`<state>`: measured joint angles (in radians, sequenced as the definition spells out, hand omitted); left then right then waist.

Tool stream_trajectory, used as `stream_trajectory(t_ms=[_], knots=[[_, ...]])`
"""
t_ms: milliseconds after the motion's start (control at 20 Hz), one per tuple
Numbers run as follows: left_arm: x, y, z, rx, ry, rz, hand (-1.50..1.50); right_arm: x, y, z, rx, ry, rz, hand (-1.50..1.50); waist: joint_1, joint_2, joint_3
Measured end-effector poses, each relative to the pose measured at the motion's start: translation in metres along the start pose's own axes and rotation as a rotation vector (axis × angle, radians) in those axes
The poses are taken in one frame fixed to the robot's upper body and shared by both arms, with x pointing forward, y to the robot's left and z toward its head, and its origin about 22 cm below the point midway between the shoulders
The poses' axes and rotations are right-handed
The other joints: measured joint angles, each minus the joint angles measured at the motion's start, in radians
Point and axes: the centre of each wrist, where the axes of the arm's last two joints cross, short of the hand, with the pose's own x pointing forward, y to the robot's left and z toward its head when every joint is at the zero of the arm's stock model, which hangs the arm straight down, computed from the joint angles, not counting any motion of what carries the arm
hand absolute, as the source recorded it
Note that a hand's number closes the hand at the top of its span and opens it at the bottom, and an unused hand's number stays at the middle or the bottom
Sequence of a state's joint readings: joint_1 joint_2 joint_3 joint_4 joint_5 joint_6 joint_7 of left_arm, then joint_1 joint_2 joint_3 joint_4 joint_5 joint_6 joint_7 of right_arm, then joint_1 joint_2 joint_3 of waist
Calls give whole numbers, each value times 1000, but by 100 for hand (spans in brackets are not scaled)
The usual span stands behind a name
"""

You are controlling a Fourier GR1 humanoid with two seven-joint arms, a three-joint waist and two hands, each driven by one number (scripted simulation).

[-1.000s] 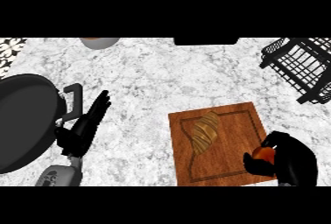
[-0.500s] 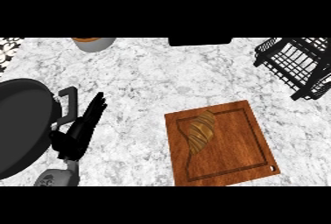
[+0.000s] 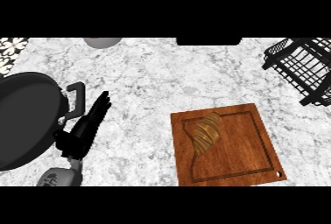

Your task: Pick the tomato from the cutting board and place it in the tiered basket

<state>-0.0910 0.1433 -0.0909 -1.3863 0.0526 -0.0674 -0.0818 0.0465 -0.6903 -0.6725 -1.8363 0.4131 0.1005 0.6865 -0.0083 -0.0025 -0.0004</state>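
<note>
Bystanders I see on the marble counter (image 3: 161, 78)
A black pan (image 3: 22, 118) sits just left of my left hand (image 3: 87, 127), its handle close beside the fingertips. A croissant (image 3: 205, 132) lies well off to the hand's right. Far beyond the hand, a grey bowl (image 3: 102, 42) is cut by the top edge, a dark block (image 3: 208, 41) further right of it

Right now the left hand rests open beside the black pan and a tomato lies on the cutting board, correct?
Not quite. The head view shows a croissant, not a tomato, on the cutting board. The left hand does rest open beside the black pan.
</note>
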Motion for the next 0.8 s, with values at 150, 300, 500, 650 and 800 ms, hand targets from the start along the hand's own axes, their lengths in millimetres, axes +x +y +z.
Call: stream_trajectory(t_ms=[150,300,500,650,800], knots=[[2,-1,-6,-19,2,-1,0,28,-13,-18,-14,-3,-43,150,11,3,0],[3,-6,-9,-30,-1,0,0,58,-22,-35,-21,4,-70,150,21,5,0],[-1,-5,-10,-45,-4,-6,0,91,-25,-62,-7,18,-83,150,33,8,-1],[1,-7,-11,-49,-11,-12,0,109,-21,-83,-2,32,-106,150,42,10,0],[3,-7,-12,-56,-12,-5,0,127,-12,-99,21,35,-112,150,48,11,0]])
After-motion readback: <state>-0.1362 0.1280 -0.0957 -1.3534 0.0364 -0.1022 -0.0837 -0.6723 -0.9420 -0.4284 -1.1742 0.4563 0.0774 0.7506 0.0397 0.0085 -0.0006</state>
